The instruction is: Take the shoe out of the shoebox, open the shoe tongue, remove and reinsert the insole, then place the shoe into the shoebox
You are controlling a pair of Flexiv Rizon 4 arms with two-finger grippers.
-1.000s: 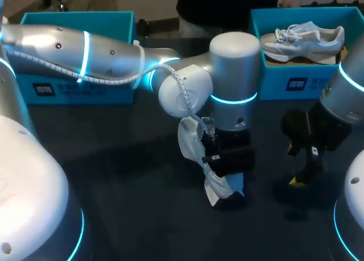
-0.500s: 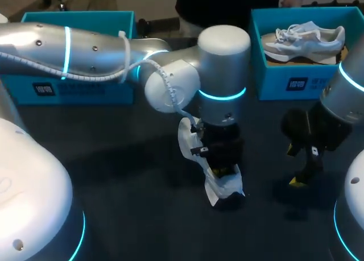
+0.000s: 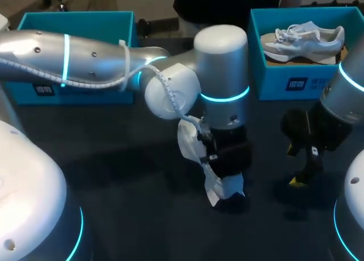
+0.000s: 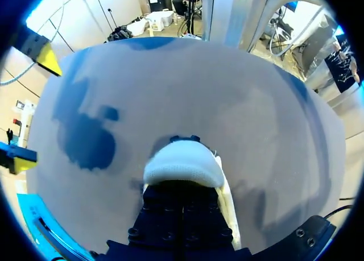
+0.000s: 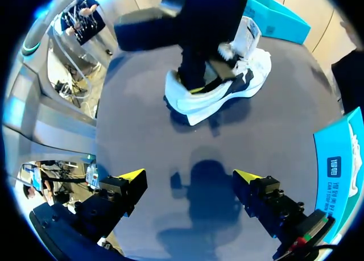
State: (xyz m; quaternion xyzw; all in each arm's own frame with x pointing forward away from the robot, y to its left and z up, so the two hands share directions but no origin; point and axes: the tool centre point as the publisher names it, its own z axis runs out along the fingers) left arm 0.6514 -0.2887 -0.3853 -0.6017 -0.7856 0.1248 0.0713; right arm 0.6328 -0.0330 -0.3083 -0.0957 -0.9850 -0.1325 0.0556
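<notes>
1. Head view: the left gripper (image 3: 223, 173) is sunk into the white shoe (image 3: 219, 191) at mid-table, and I cannot tell its grip.
2. Left wrist view: the shoe (image 4: 182, 163) lies just under and ahead of that gripper.
3. Right wrist view: the right gripper (image 5: 189, 175) is spread wide over the table, well apart from the shoe.

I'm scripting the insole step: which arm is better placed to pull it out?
Likely left: the left gripper sits at the opening of the shoe; the right gripper hangs open, apart from it.

Overhead plus wrist closeups, common shoe (image 5: 187, 100)
</notes>
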